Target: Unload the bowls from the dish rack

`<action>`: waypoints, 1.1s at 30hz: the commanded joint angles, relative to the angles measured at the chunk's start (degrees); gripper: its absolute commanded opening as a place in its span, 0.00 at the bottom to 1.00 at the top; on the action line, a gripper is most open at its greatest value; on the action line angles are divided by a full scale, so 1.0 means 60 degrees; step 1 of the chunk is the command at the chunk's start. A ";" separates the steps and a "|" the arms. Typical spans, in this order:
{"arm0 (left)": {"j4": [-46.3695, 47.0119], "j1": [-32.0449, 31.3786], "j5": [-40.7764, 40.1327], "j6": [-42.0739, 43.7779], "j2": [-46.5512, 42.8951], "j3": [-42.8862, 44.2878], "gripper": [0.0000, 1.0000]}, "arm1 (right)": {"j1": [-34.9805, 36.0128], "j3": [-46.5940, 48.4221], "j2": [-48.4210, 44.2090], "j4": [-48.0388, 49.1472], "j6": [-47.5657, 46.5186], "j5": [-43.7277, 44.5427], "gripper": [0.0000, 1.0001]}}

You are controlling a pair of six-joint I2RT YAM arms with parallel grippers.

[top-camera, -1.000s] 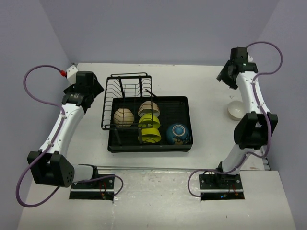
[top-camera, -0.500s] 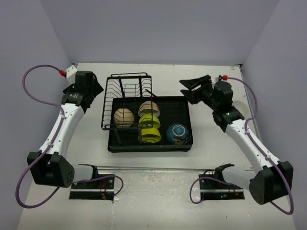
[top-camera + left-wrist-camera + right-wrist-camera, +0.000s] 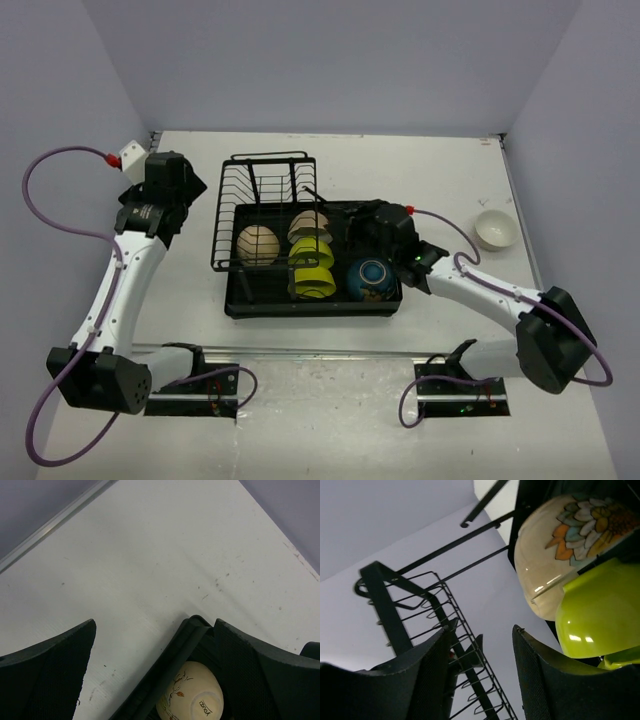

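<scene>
A white table, faintly scuffed ahead of the left claw, ends there at a pale metal strip. Plain lavender walls rise beyond it and beyond the right claw. The light is soft and even.

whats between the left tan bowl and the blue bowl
The two lime-green bowls, standing on edge, sit between the tan bowl and the blue bowl, seen in the top external view.
</scene>
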 commanded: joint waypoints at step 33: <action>-0.0114 0.0077 -0.0351 -0.0334 -0.0293 0.0349 1.00 | 0.1179 0.0847 0.1860 -0.0718 0.1794 0.2078 0.47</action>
